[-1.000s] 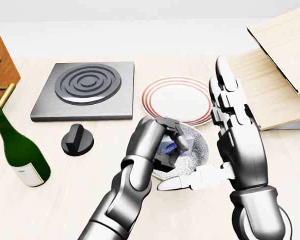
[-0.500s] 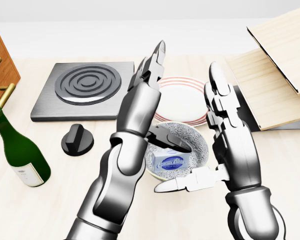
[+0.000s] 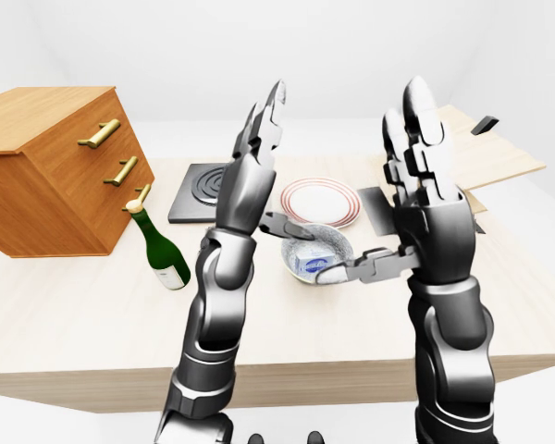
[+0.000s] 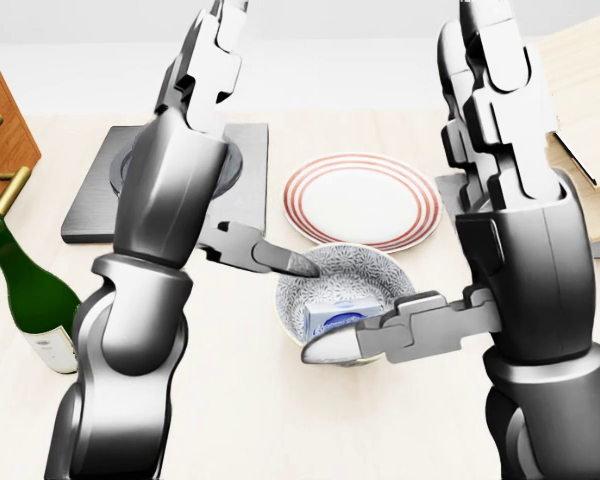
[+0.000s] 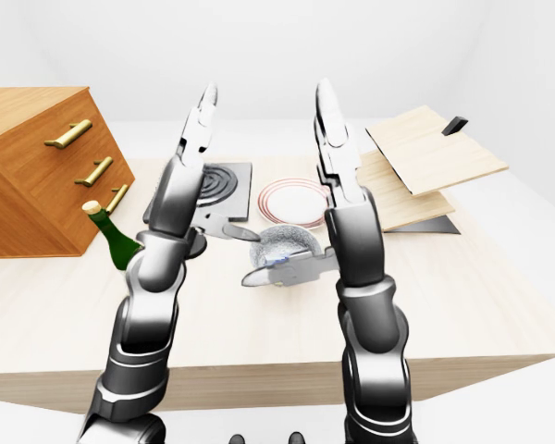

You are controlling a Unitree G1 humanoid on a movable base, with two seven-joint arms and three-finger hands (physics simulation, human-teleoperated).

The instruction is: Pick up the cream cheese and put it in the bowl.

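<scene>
The small white-and-blue cream cheese box (image 4: 338, 319) lies inside the patterned grey ceramic bowl (image 4: 375, 268), at six o'clock from the red-rimmed plate (image 4: 360, 199). Left hand (image 4: 195, 110) and right hand (image 4: 500, 130) stand raised, fingers spread, holding nothing. Placement looks done; next, only withdrawing clear.

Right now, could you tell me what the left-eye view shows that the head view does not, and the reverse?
Only the left-eye view shows the whole wooden drawer cabinet with its top, the table's near edge, and more of both arms.

Both views show the cream cheese as a box lying inside the bowl.

Both show the left hand and right hand raised with fingers open, the red-rimmed plate, the hob and the green bottle.
</scene>
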